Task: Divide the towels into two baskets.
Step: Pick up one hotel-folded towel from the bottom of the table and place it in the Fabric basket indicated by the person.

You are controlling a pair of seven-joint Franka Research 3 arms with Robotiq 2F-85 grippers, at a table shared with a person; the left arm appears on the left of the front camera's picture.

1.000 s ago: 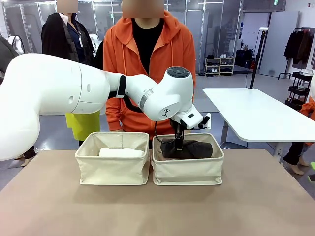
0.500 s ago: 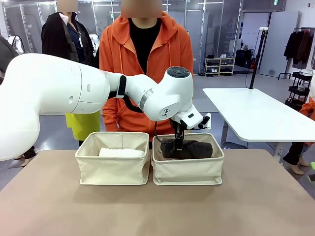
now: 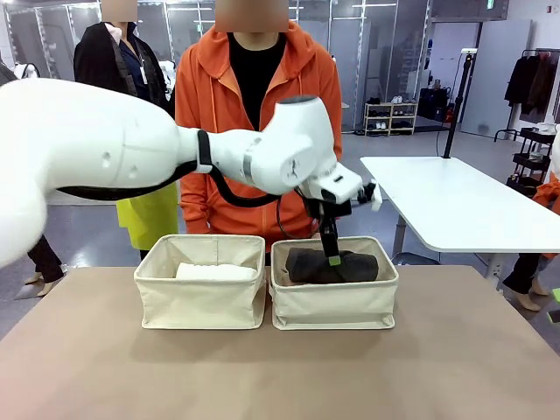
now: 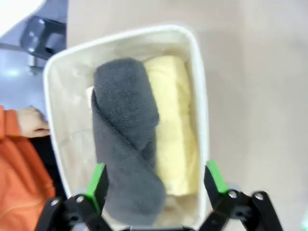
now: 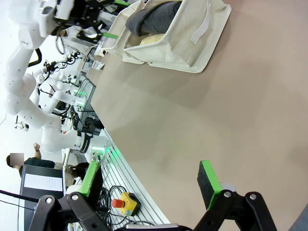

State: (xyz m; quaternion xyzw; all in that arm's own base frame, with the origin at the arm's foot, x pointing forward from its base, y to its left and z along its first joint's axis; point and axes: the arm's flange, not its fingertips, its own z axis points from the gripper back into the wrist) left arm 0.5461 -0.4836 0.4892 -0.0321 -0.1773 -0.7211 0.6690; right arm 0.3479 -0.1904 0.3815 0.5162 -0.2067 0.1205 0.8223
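From the front, a plain tan desk (image 3: 280, 376) carries two cream baskets touching side by side. The left basket (image 3: 200, 282) holds the white towel (image 3: 214, 272); the right basket (image 3: 333, 284) holds the dark grey towel (image 3: 332, 265). The left end effector (image 3: 333, 259) hangs just above the grey towel, its fingers spread and pinching nothing. A person in an orange hoodie (image 3: 258, 96) stands right behind the baskets. Beyond is a grey floor, a white table (image 3: 455, 206) off to the right and a shoe rack (image 3: 390, 117) by glass partitions.

Down the left wrist, the left end effector (image 4: 156, 180) stands wide over the right basket (image 4: 199, 110), where the dark grey towel (image 4: 126, 139) lies against the pale yellow towel (image 4: 174, 134).

Down the right wrist, the right end effector (image 5: 150, 180) is spread and empty above bare desk (image 5: 202, 110), well apart from the right basket (image 5: 185, 36). A yellow box with a red button (image 5: 126, 202) sits past the desk's edge.
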